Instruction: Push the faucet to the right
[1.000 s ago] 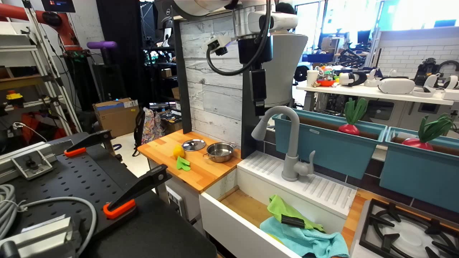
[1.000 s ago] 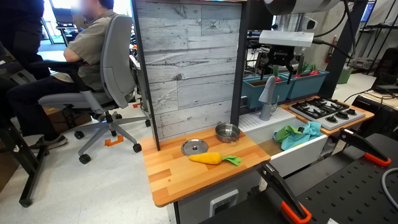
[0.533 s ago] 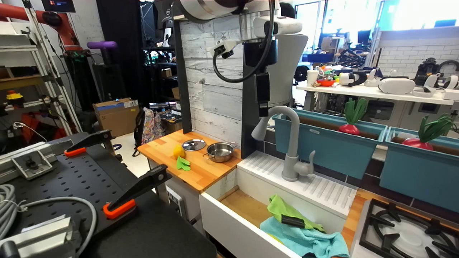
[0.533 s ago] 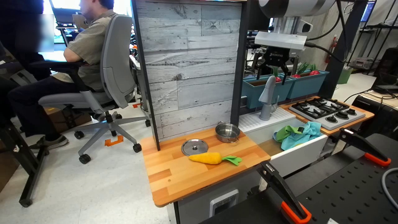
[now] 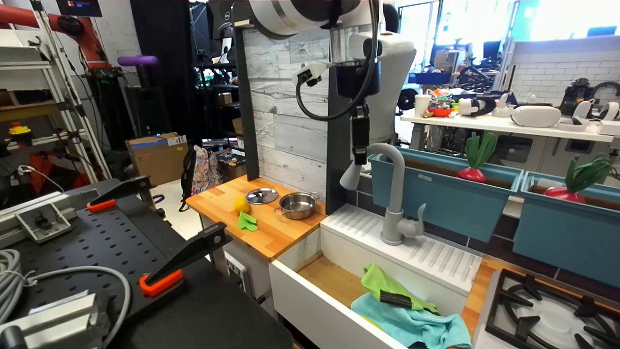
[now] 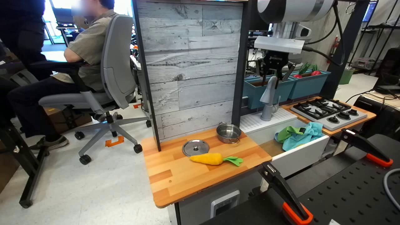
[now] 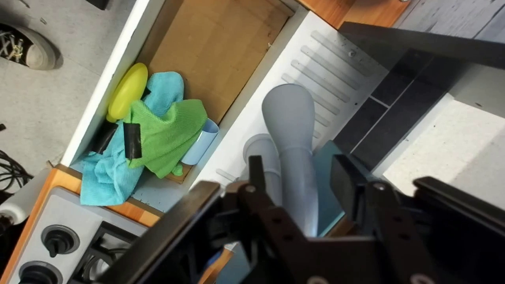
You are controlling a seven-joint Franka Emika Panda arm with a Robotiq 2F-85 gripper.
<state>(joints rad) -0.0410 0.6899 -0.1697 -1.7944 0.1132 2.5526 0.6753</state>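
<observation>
The grey faucet (image 5: 397, 194) stands upright behind the sink (image 5: 310, 300), its arched spout hooking toward the wood panel side; it also shows in an exterior view as a pale grey column (image 6: 268, 97). My gripper (image 5: 359, 157) points down at the spout's top. Seen from the wrist, the spout (image 7: 290, 114) runs between the two black fingers of the gripper (image 7: 298, 158). A gap shows between the spout and the right-hand finger (image 7: 343, 177). The other finger (image 7: 257, 173) overlaps the stem in the picture, so its contact cannot be told. The jaws are partly closed, not gripping.
Teal planters (image 5: 445, 194) with toy radishes stand behind the faucet. Green and blue cloths (image 7: 165, 134) lie in the sink. A pot (image 6: 228, 132), a lid (image 6: 195, 147) and a yellow toy carrot (image 6: 207, 158) rest on the wooden counter. A stove (image 6: 328, 112) adjoins the sink.
My gripper has come down and shifted over the faucet's spout, and its fingers have drawn partly together. The faucet itself has not visibly moved.
</observation>
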